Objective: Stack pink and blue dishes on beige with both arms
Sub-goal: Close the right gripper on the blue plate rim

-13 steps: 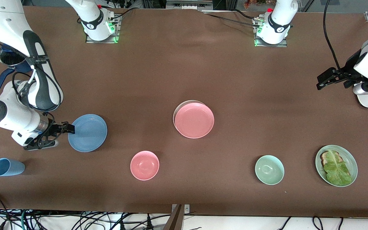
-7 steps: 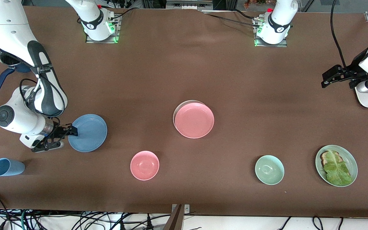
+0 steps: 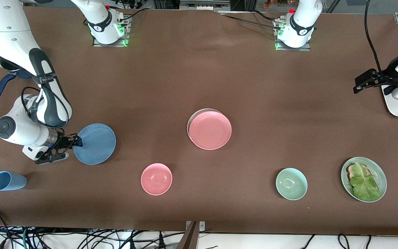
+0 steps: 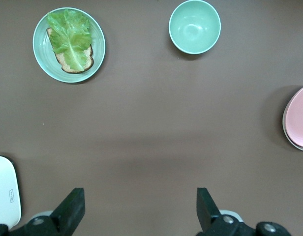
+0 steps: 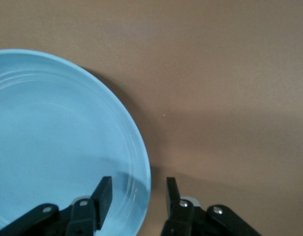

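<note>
Holding toast+lettuce: green plate (image 3: pixel 378 169) | pink plate (image 3: pixel 210 130) on beige plate (image 3: pixel 195 115)

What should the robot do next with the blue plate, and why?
Probably finish closing the right hand on the blue plate's rim, then lift. One finger is over the plate and one outside the rim, with a gap left. The pink plate already sits on the beige plate, so blue goes on top. The left hand waits open.
</note>
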